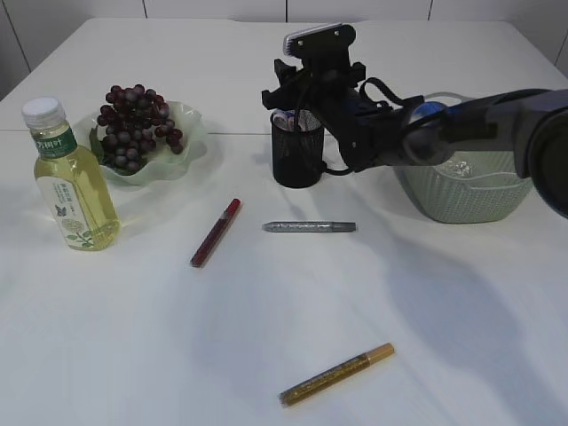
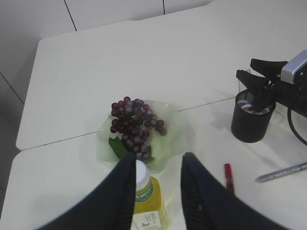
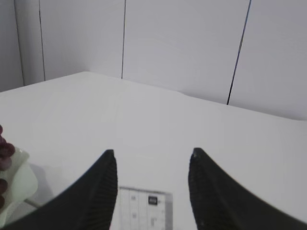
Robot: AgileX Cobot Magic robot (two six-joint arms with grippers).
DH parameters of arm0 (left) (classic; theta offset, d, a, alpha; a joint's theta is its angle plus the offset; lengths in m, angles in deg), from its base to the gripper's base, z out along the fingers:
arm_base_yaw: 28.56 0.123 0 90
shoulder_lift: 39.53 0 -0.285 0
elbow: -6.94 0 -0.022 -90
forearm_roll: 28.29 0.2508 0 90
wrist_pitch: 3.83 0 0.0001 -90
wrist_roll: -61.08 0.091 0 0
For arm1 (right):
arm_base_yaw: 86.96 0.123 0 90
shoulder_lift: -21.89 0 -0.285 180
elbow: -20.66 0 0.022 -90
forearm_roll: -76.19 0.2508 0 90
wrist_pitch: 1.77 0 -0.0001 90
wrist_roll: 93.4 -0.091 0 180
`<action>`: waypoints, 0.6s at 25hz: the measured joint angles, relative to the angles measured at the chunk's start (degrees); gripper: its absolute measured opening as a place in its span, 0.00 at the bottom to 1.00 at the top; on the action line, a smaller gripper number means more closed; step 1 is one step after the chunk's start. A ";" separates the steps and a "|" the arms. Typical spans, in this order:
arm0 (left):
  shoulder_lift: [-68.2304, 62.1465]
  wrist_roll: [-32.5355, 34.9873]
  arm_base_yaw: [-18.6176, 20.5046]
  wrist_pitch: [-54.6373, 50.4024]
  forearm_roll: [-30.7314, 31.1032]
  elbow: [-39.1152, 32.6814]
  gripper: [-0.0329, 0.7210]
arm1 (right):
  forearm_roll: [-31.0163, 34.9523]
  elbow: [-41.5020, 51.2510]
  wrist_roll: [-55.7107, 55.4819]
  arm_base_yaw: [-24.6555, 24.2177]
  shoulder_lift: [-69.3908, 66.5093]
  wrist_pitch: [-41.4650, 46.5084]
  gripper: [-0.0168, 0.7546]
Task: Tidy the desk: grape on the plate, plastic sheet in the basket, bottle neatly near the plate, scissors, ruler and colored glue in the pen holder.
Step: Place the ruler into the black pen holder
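Note:
The grapes (image 1: 135, 126) lie on the pale green plate (image 1: 192, 140). A bottle (image 1: 73, 182) of yellow drink stands upright left of the plate. My right gripper (image 1: 282, 87) hovers over the black mesh pen holder (image 1: 296, 153), open; in the right wrist view a clear ruler (image 3: 144, 208) stands upright below and between its fingers (image 3: 103, 191), touching neither. Three glue pens lie on the table: red (image 1: 216, 232), silver (image 1: 309, 227) and gold (image 1: 337, 374). My left gripper (image 2: 158, 157) is open, high above the bottle (image 2: 149, 201). I cannot make out the scissors.
A green basket (image 1: 461, 195) stands at the right, behind my right arm, with something clear inside. Pink and white items show at the pen holder's rim (image 1: 286, 117). The table's far edge meets a white panelled wall.

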 joint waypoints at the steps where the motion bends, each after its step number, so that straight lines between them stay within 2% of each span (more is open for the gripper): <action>1: 0.00 0.00 0.00 0.00 -0.08 0.00 0.36 | 0.10 0.00 0.00 0.00 0.72 0.30 0.53; 9: 0.00 0.00 0.00 0.51 -0.10 0.00 0.36 | 0.54 0.00 0.00 0.00 11.42 11.75 0.52; 15: 0.00 0.09 0.00 0.74 1.88 0.00 0.36 | 5.39 0.00 0.00 0.00 23.46 31.68 0.52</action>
